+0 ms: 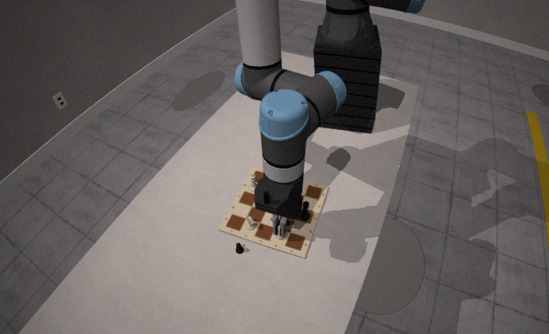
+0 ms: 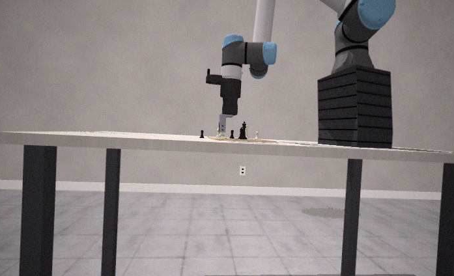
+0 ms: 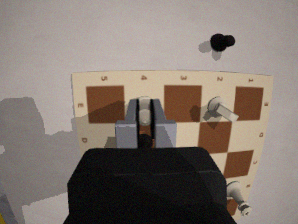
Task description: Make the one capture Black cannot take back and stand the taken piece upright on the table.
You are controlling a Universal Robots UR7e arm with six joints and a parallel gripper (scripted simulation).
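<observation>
Holding a white piece (image 3: 143,111) tight, the fingers (image 1: 280,226) hang low over the board (image 1: 231,215). The taken black pawn (image 1: 239,247) already stands on the desk (image 1: 143,265) near the board. Setting down is left.

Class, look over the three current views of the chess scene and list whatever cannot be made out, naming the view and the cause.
- Square under the tool: top view, fingers and wrist block it.
- Held white piece: wrist view, pads hide all but a sliver, so its type is unclear.
- Edge letters and digits of the board: top and exterior views, too small and blurred.
- Pieces near the black king: exterior view, overlapping, too small.
</observation>
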